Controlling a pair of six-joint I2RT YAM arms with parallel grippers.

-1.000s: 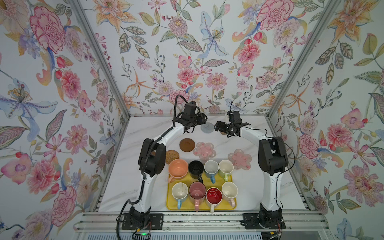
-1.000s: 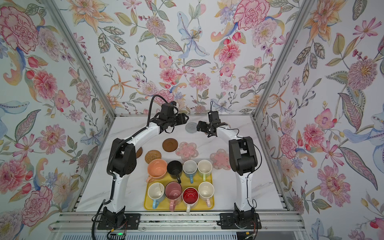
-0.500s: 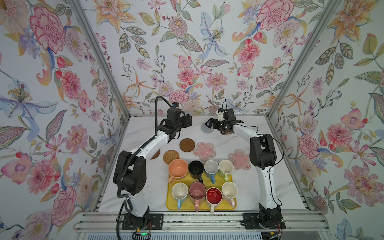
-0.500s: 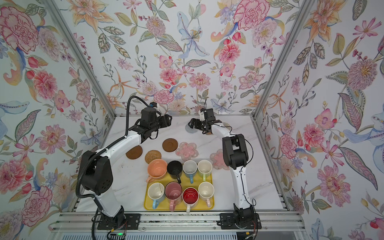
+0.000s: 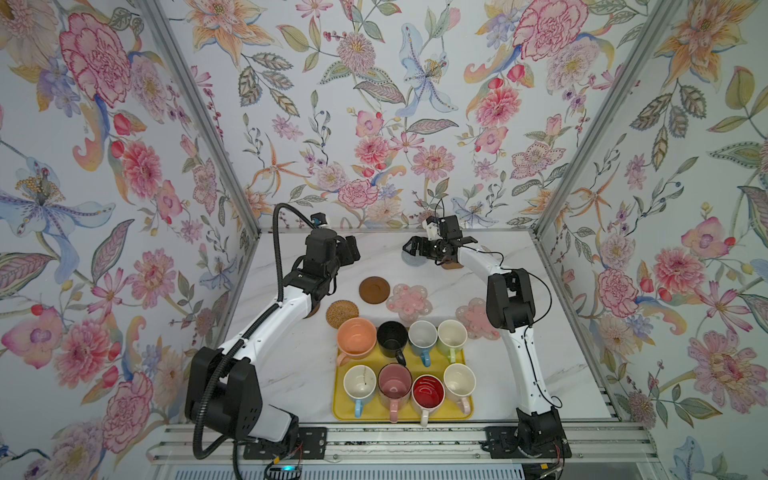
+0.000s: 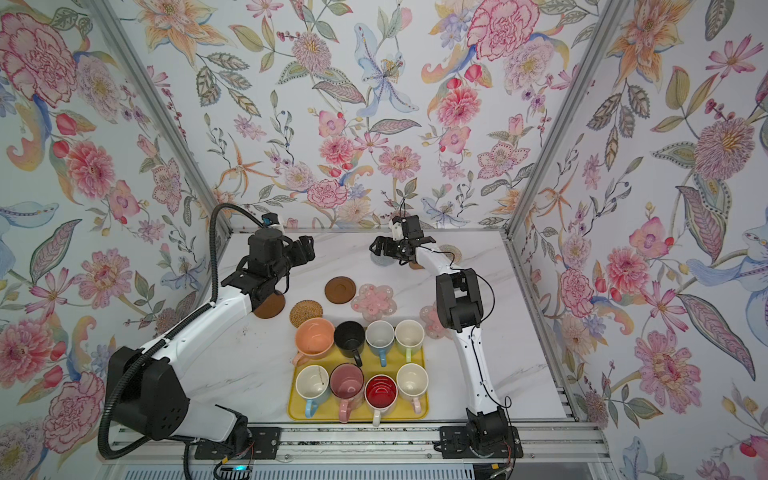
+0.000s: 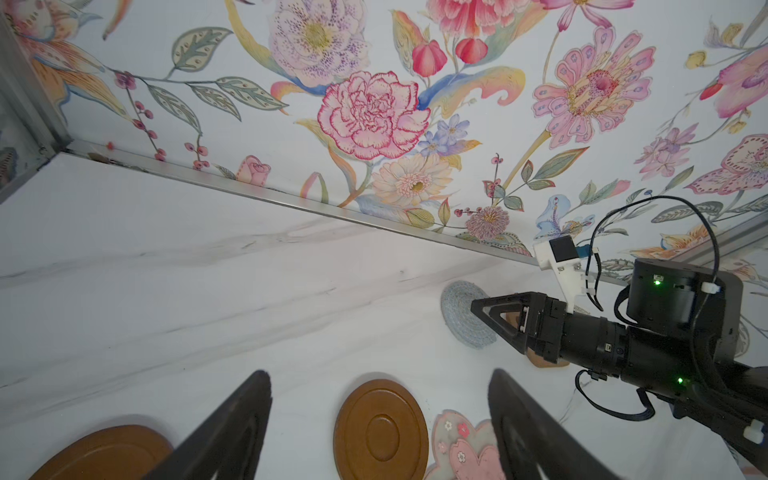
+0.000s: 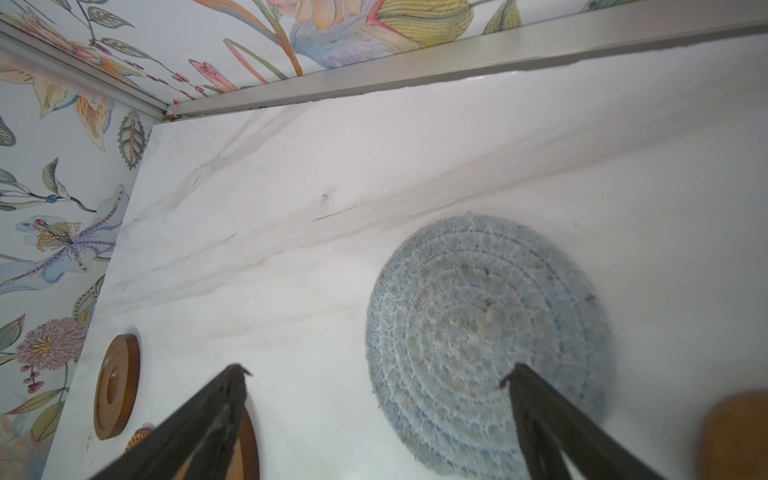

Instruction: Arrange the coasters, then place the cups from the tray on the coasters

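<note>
**Ana:** What worries you most here?

**Ben:** The crowding by the yellow tray point(image 5: 374, 413). All eight mugs point(image 5: 395, 386) sit packed on it at the front of the marble table point(image 5: 291, 374), and the coasters lie close behind. The rattan coaster point(image 5: 342, 313) is right against the peach mug point(image 5: 356, 337). One pink flower coaster point(image 5: 473, 318) lies partly under the right arm point(image 5: 509, 299). I judge that a mug lowered there could clip a neighbour.

**Ana:** And the left side?

**Ben:** The left gripper point(image 7: 376, 374) stands spread wide with nothing between its fingers, near one dark brown disc point(image 7: 380, 432) but clear of it. The second dark brown disc point(image 6: 270, 307) is half hidden beneath the left arm point(image 6: 216, 316), so a low sweep could drag it.

**Ana:** The right?

**Ben:** The right gripper point(image 8: 376, 370) is also spread wide and empty, low over the grey woven coaster point(image 8: 486, 332), with one finger above its rim. That mat is flat and soft, so closing on it may only push or fold it. The brown paw coaster point(image 7: 544, 362) under the wrist could get nudged.

**Ana:** Any writing?

**Ben:** None I can read. I see no brand on the mugs, tray or coasters, only small green lights point(image 7: 656, 282) on the right arm.
</note>
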